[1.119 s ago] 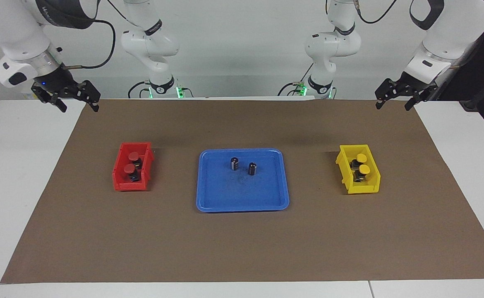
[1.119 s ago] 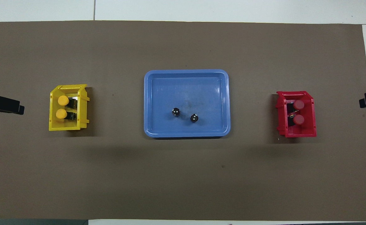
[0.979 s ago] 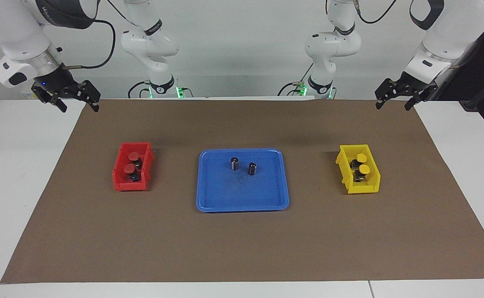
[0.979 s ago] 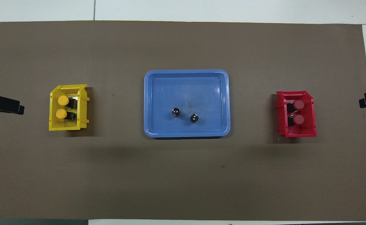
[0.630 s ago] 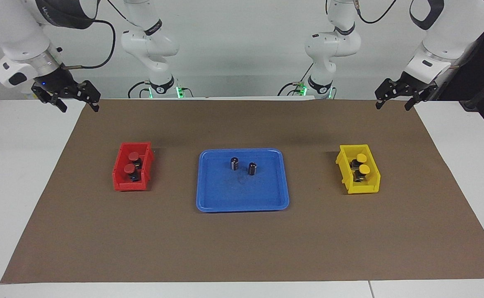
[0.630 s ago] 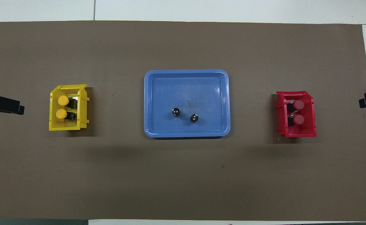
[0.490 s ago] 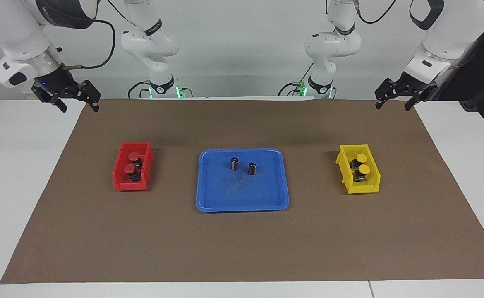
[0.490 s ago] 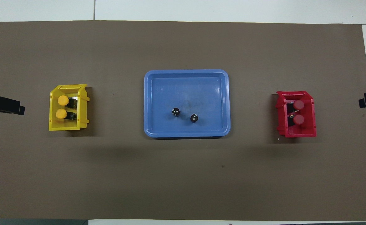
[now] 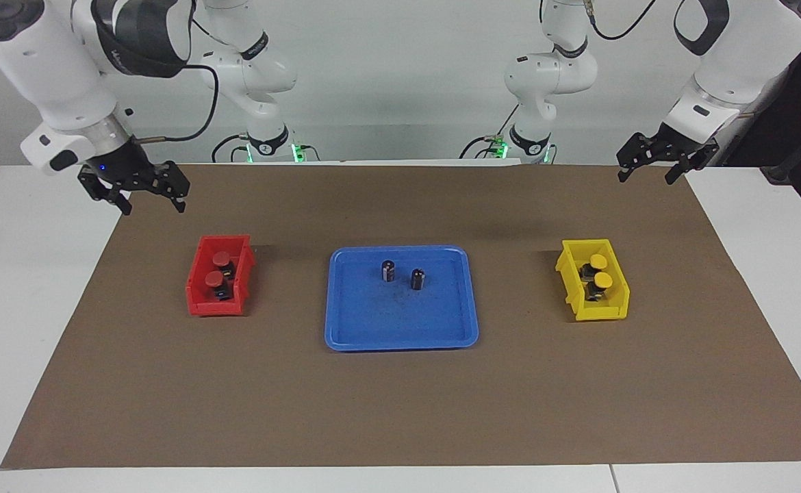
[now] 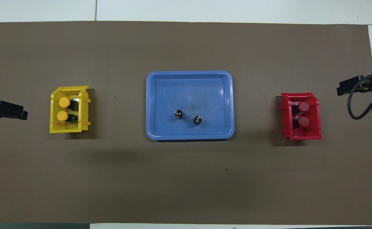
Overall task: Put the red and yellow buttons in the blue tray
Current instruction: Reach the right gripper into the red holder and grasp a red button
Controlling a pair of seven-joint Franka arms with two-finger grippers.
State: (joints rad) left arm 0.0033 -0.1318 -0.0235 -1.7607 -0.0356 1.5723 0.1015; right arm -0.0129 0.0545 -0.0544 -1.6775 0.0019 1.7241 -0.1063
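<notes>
Two red buttons (image 9: 220, 258) (image 10: 303, 106) lie in a small red bin (image 9: 195, 282) toward the right arm's end. Two yellow buttons (image 9: 598, 261) (image 10: 64, 102) lie in a small yellow bin (image 9: 567, 281) toward the left arm's end. The blue tray (image 9: 400, 322) (image 10: 189, 89) sits between the bins. My right gripper (image 9: 154, 205) (image 10: 353, 86) hangs open and empty over the mat's edge, close to the red bin. My left gripper (image 9: 645, 177) (image 10: 9, 110) hangs open and empty over the mat's edge at its own end.
Two dark capless cylinders (image 9: 388, 270) (image 9: 417, 279) stand in the tray's half nearer the robots. A brown mat (image 9: 400, 411) covers the table between white margins. A black cable (image 10: 359, 105) loops off the right wrist.
The right gripper has swung in and down from the table's margin toward the red bin. The left gripper has shifted only slightly. Buttons, bins and tray are unmoved.
</notes>
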